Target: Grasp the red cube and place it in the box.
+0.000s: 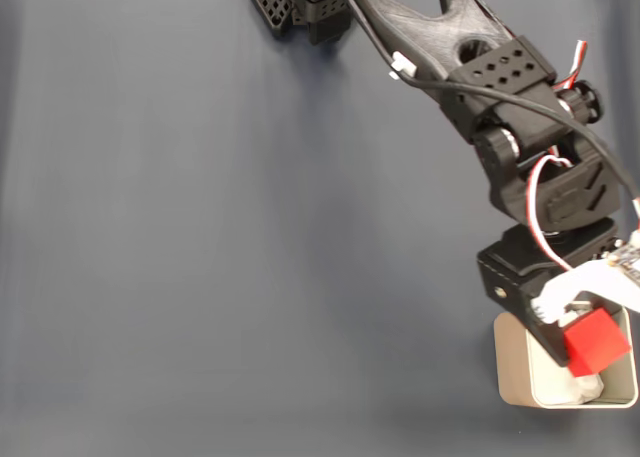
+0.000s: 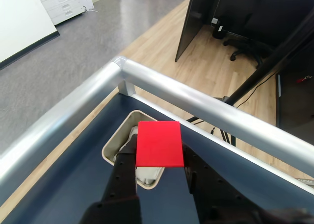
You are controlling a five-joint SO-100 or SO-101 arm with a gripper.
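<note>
The red cube (image 1: 597,342) hangs just above the beige box (image 1: 514,369) at the lower right of the fixed view, over the box's white paper lining. My gripper (image 1: 590,339) is shut on the cube, with a black finger on each side. In the wrist view the red cube (image 2: 159,143) sits between the two black fingers (image 2: 125,172), and the box (image 2: 119,137) lies directly beneath it, near the table's corner. My gripper (image 2: 158,160) covers much of the box's inside.
Dark blue cloth (image 1: 230,247) covers the table. The arm's black base (image 1: 300,2) stands at the top edge of the fixed view. A silver metal rail (image 2: 196,104) rims the table just beyond the box, with floor and office furniture behind it.
</note>
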